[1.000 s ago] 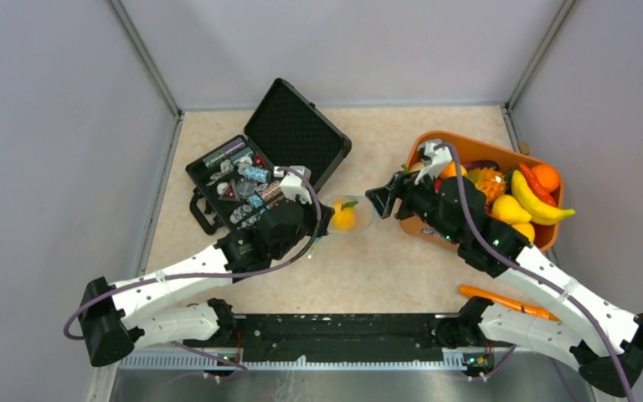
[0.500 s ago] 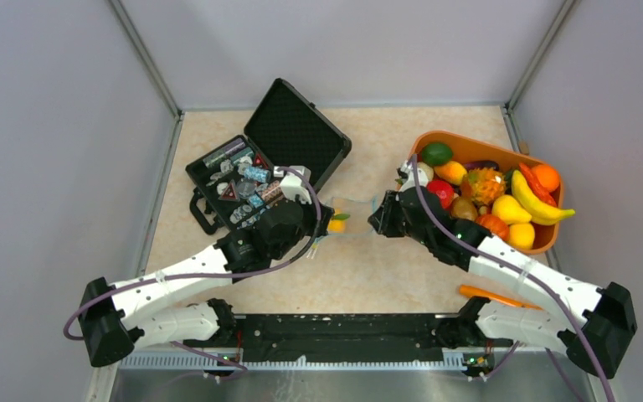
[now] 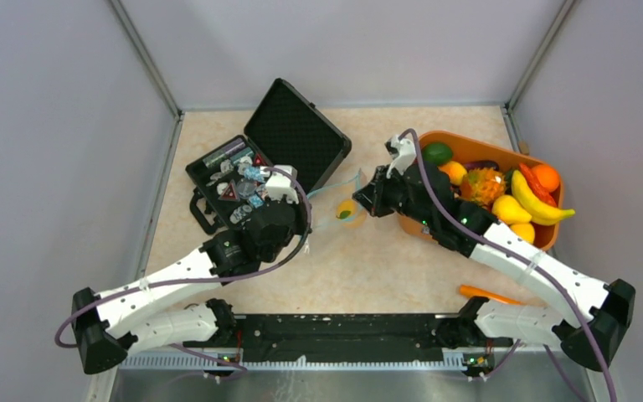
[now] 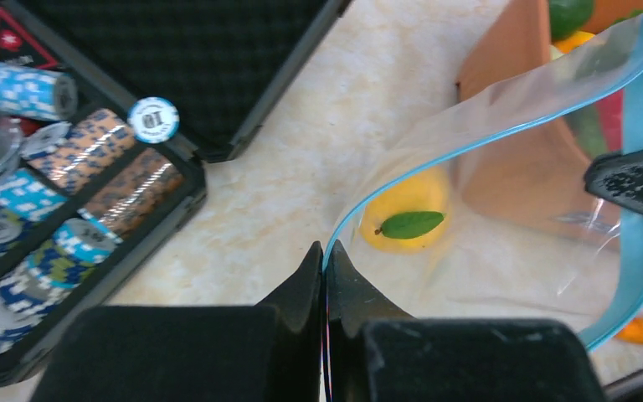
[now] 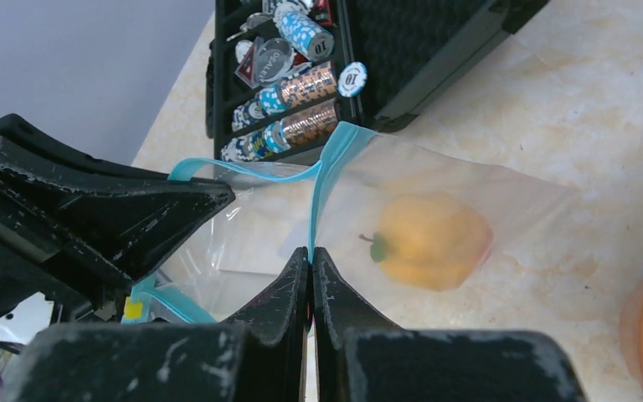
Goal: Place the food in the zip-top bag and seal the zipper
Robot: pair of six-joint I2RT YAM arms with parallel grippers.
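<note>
Looking down on a pale marbled bench (image 3: 368, 268) boxed in by grey walls on three sides. Crowding the upper left with an open black case (image 3: 295, 134) and the upper right with an orange basket (image 3: 467, 142) carrying most of the food (image 3: 506, 197). Leaving bare bench across the lower middle, apart from an orange stick (image 3: 490, 295) lying at lower right beside the right arm's base. Stretching the zip-top bag (image 3: 339, 191) across the narrow gap between case and basket, at centre frame. Clamping the left hand (image 3: 306, 216) tight on the bag's left mouth corner and the right hand (image 3: 368, 199) tight on the opposite end, with fingers pressed together on plastic in both wrist views. Keeping one yellow fruit (image 3: 347, 209) inside the bag, just left of the right hand.

Getting from the left wrist view what the top view is blurring: the teal zipper (image 4: 502, 130) climbing up and right from the pinched tips, a parted mouth, a green leaf on the fruit, and the basket wall close behind the clear plastic. Getting from the right wrist view the stacked poker chips (image 5: 301, 88) in the case at upper centre and the left hand's dark fingers filling the left edge. Not telling from any view whether the bag's bottom is touching the bench.
</note>
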